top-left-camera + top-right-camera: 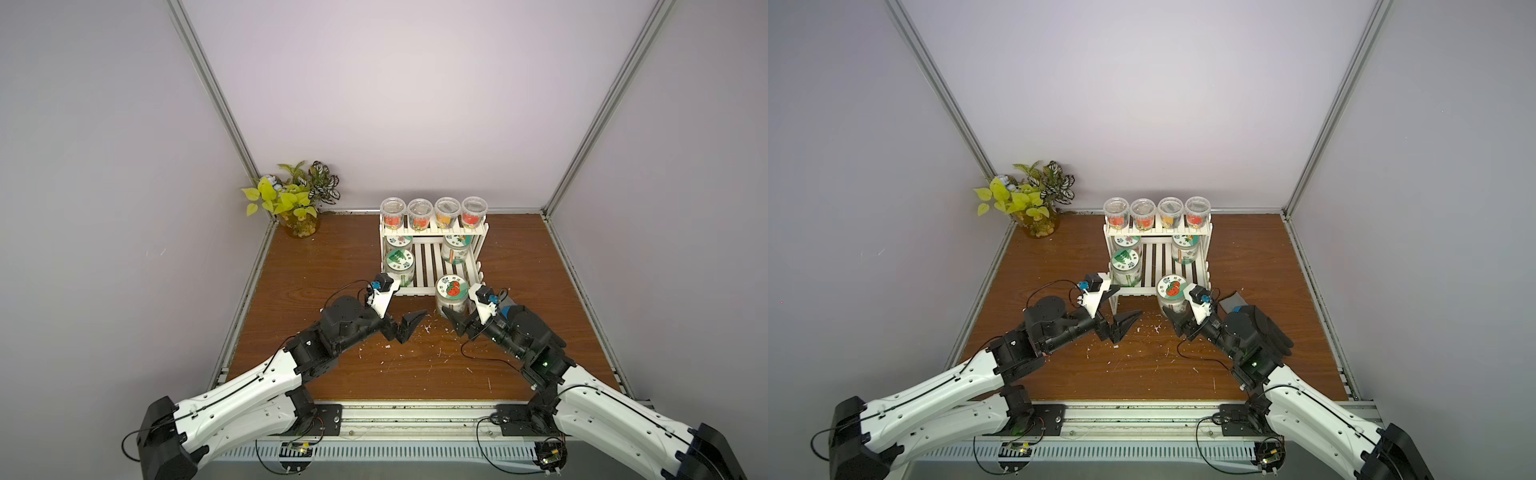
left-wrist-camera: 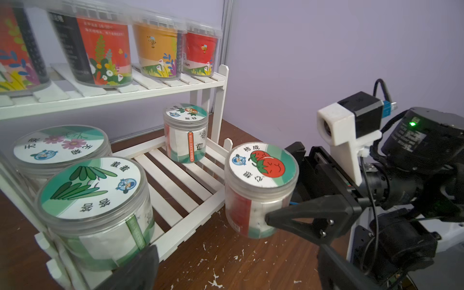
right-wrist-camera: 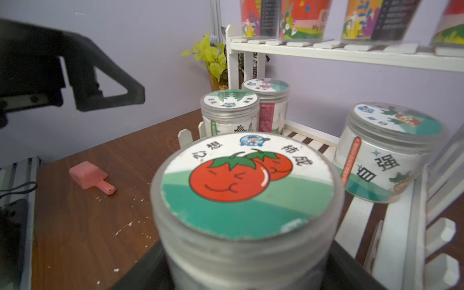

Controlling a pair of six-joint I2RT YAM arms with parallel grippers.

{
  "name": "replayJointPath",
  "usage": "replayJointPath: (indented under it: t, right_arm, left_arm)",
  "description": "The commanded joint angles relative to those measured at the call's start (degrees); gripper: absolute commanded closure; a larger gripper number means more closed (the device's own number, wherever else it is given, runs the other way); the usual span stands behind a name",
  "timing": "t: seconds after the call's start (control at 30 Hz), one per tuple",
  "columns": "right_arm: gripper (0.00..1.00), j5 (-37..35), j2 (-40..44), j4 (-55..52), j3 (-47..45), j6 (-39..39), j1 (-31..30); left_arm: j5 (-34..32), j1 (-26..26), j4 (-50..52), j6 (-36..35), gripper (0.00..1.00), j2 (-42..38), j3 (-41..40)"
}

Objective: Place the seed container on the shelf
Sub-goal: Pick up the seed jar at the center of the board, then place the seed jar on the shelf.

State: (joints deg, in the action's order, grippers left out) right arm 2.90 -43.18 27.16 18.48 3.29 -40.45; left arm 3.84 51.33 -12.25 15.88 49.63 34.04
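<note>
The tomato-lid seed container [image 1: 451, 291] isn't on the shelf [image 1: 432, 233] yet. It's held upright above the wooden table [image 1: 332, 257], just beside the shelf's front right corner as the top views show it.

The right gripper [image 1: 457, 308] has its jaws on either side of the jar body. The near finger [image 2: 308, 218] looks like it's against the jar wall, and both are holding it up.

The left gripper [image 1: 413, 328] is spread wide with nothing in it, out in front of the shelf near its front left corner.

The shelf's lower tier holds three similar jars [image 1: 400, 261], and the top tier has four clear cups [image 1: 432, 212] in a row. A pink scoop [image 3: 90, 175] lies flat on the table, away from the shelf.
</note>
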Motion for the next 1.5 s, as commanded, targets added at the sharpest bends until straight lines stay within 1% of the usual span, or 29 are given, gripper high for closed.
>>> replayJointPath:
  t: [0.0,0.17,0.37,0.67,0.83,1.07,1.27,1.47]
  right_arm:
    - [0.20,-4.7,-0.3,2.8,4.4,5.0,1.1]
    - [0.20,-9.5,-2.2,5.7,5.0,7.8,1.8]
    - [0.19,-16.2,-4.9,2.5,6.7,8.8,2.1]
    - [0.17,-17.2,-8.9,5.3,6.7,8.7,2.6]
    - [0.17,-17.3,-11.1,6.4,7.1,7.6,2.7]
    - [0.14,-19.2,-13.5,7.4,7.8,5.3,2.7]
    - [0.10,-21.5,-14.6,6.0,8.5,6.0,2.7]
    - [0.05,-20.2,-13.2,2.7,9.8,7.2,2.7]
  left_arm:
    - [-1.8,-0.2,-8.3,6.0,0.00,0.3,-1.3]
    - [-1.2,-0.1,-10.6,10.1,0.00,3.5,-2.3]
    - [0.0,-0.1,-10.6,11.0,0.00,7.2,-1.2]
    - [1.8,-0.1,-10.4,10.8,0.00,11.7,1.2]
    - [2.1,-0.1,-9.8,10.5,0.00,12.7,2.2]
    - [1.7,-0.1,-8.5,9.8,0.00,12.8,3.0]
    - [1.9,-0.1,-8.0,9.8,0.00,12.3,2.9]
    - [1.8,-0.1,-8.1,9.7,0.00,12.6,3.1]
